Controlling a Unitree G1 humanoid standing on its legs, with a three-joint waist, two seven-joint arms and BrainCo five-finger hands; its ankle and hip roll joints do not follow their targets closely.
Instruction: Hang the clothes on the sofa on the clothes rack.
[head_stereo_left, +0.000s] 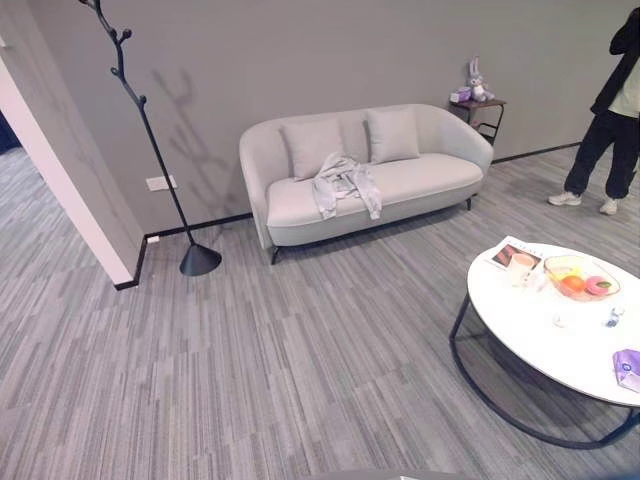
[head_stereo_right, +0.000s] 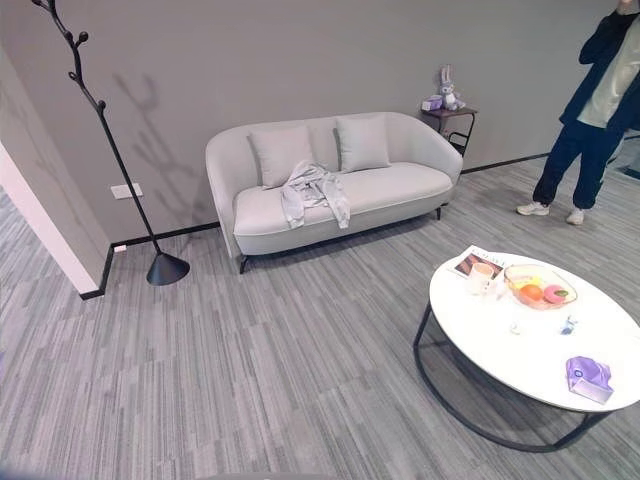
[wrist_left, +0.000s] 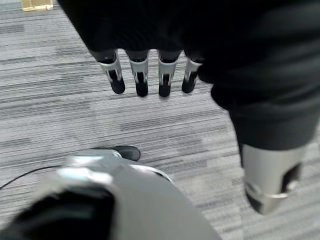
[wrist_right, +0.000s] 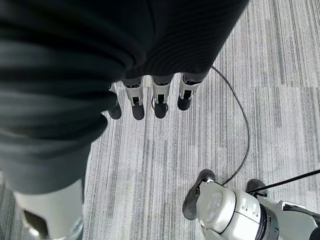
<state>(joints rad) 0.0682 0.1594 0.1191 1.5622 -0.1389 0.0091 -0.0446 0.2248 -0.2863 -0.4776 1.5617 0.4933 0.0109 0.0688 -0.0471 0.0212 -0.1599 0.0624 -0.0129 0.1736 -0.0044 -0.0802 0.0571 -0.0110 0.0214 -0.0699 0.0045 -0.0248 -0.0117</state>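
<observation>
- Grey clothes (head_stereo_left: 345, 183) lie crumpled on the seat of the sofa (head_stereo_left: 440, 170), near its middle, with part hanging over the front edge of the seat.
- Two light cushions (head_stereo_left: 392, 135) lean against the sofa backrest, just behind the clothes.
- Clothes rack (head_stereo_left: 140, 110), a black branch-shaped pole on a cone base, stands on the floor beside the sofa's left end, close to the grey wall; nothing hangs on it.
- Left hand (wrist_left: 150, 75) hangs over the striped grey floor with fingers straight and spread apart, holding nothing.
- Right hand (wrist_right: 150, 97) hangs over the floor likewise, fingers straight and apart, empty.
- Side table (head_stereo_left: 480, 105) stands by the sofa's right end and carries a plush rabbit (head_stereo_left: 476, 80).
- White oval coffee table (head_stereo_left: 520, 325) stands well apart from the sofa, toward the right; a fruit bowl (head_stereo_left: 582, 276), a cup (head_stereo_left: 521, 266) and a purple packet (head_stereo_left: 628, 368) rest on it.
- Person (head_stereo_left: 610, 110) stands at the far right.
</observation>
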